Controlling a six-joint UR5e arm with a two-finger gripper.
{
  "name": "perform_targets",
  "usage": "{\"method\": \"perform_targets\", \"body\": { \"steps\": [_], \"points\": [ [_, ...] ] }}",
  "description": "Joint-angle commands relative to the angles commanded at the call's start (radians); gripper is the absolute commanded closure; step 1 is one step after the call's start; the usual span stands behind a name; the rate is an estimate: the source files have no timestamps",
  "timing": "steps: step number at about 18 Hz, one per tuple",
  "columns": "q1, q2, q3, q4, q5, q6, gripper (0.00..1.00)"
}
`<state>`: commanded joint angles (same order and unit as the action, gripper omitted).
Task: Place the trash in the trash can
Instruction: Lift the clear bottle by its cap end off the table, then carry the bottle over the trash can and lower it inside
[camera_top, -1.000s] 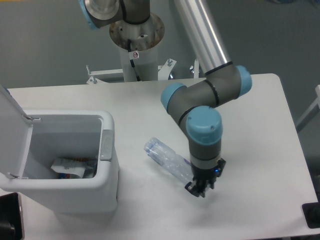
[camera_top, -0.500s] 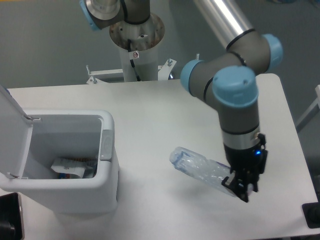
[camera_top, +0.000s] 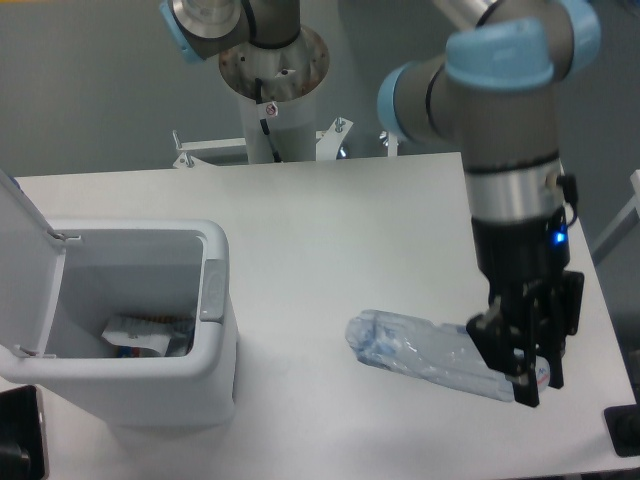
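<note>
While the hand (camera_top: 527, 362) pinches one end of the clear crushed bottle (camera_top: 425, 355), the bottle juts out toward nine o'clock, and it is clear of the white table (camera_top: 330, 240). At about nine o'clock from the bottle, well apart, stands the white trash can (camera_top: 215, 370) with its lid (camera_top: 25, 250) flipped up and a grey latch tab (camera_top: 213, 290) on the rim. Inside lies the flattened paper carton (camera_top: 140, 335)
</note>
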<state>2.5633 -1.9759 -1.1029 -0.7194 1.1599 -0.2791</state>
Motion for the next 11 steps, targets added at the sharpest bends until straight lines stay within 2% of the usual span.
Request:
{"method": "perform_targets", "body": {
  "steps": [8,11],
  "points": [
    [-0.021,0.075,-0.017,0.000,-0.029,-0.020,0.75],
    [-0.090,0.084,-0.023,0.000,-0.029,-0.022,0.75]
  ]
}}
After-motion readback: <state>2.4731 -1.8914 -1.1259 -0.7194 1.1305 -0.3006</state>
